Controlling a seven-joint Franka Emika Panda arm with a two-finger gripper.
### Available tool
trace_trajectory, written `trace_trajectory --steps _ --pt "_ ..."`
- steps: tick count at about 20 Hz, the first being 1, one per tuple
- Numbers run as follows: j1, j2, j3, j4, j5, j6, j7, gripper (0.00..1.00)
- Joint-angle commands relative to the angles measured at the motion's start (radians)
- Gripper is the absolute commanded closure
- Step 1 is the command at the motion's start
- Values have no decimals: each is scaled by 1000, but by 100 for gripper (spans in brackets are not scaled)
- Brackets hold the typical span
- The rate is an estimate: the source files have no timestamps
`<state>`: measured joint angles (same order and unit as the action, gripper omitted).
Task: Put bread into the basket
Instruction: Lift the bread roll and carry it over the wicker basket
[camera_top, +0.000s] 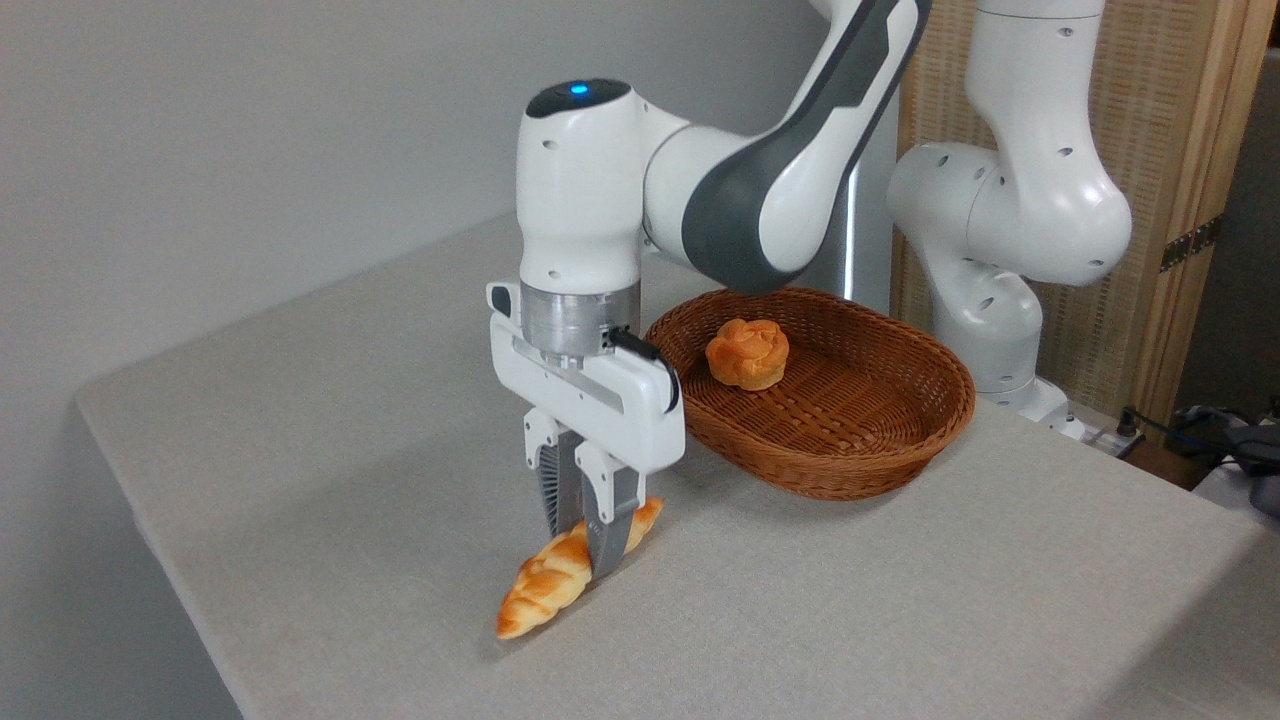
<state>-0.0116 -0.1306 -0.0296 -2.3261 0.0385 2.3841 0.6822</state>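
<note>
Right now the gripper (583, 540) stands straight down over the bread (560, 578), its two fingers (608, 535) closed around the loaf near its middle, one on each side. The bread lies on the table (300, 430), close to the front edge, one pointed end toward the camera and the other poking out behind the fingers. Whether it is off the cloth yet I cannot tell; it looks to be touching or barely clear.

To do this step well, the grip should stay firm but gentle, since the loaf looks soft, and the lift should go straight up so the long ends do not drag or swing.

The basket (880, 440) sits to the right and farther back, well apart from the bread, with a small round bun (747, 353) in its far left part. Bare cloth lies between them. The loaf must rise above the near rim, and the right half of the basket offers open room.
</note>
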Motion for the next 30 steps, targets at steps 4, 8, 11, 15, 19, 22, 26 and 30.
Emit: trace_trajectory --steps 4,8,11,15,19,22,26,30 --pt "-1 -41 17 272 -77 -432 22 67" --pt "16 -125 20 304 -182 -497 19 67" --pt "36 -205 8 291 -190 -603 34 67" --pt "31 -306 8 197 -192 -643 105 66" --pt "24 -402 13 65 -192 -643 187 65" --pt "22 -451 17 -2 -190 -646 203 65" --pt "-4 -491 22 -64 -189 -675 203 66" --pt "-4 -567 34 -143 -183 -681 238 66"
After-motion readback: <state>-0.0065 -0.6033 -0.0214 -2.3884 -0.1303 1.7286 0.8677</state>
